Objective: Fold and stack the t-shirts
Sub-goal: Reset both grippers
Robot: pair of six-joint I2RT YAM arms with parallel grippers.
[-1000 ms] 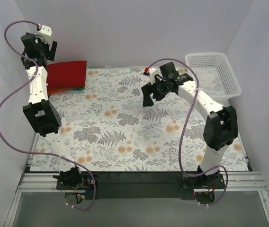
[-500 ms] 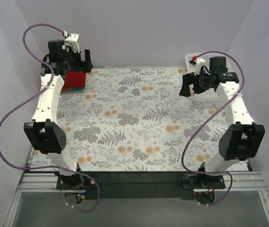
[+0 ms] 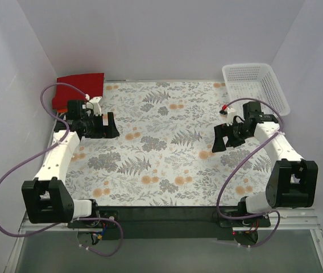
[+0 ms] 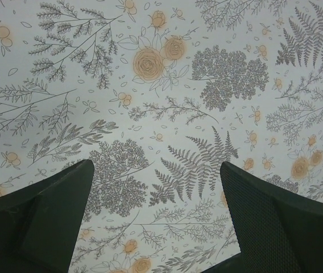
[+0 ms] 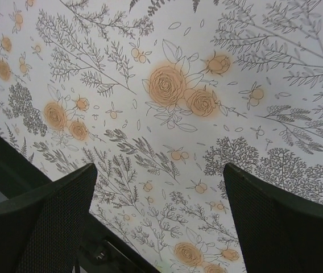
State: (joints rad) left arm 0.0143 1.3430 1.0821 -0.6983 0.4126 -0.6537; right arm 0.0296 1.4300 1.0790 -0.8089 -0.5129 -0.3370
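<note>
A folded dark red t-shirt (image 3: 79, 87) lies at the far left corner of the table; an orange edge of another shirt shows beneath it. My left gripper (image 3: 108, 126) is open and empty, low over the flowered cloth, in front of and to the right of the red shirt. In the left wrist view the open gripper (image 4: 157, 219) frames only patterned cloth. My right gripper (image 3: 220, 140) is open and empty over the right side of the table. The right wrist view shows the gripper (image 5: 158, 219) wide open over the pattern.
A white lattice basket (image 3: 256, 86) stands at the far right corner, with nothing showing inside it. The flowered tablecloth (image 3: 161, 142) covers the table. White walls close in the left, back and right sides. The black rail (image 3: 167, 215) runs along the near edge.
Both arms have drawn back and dropped lower toward the near half of the table. The left gripper left the red shirt's corner; the right gripper moved away from the basket.
</note>
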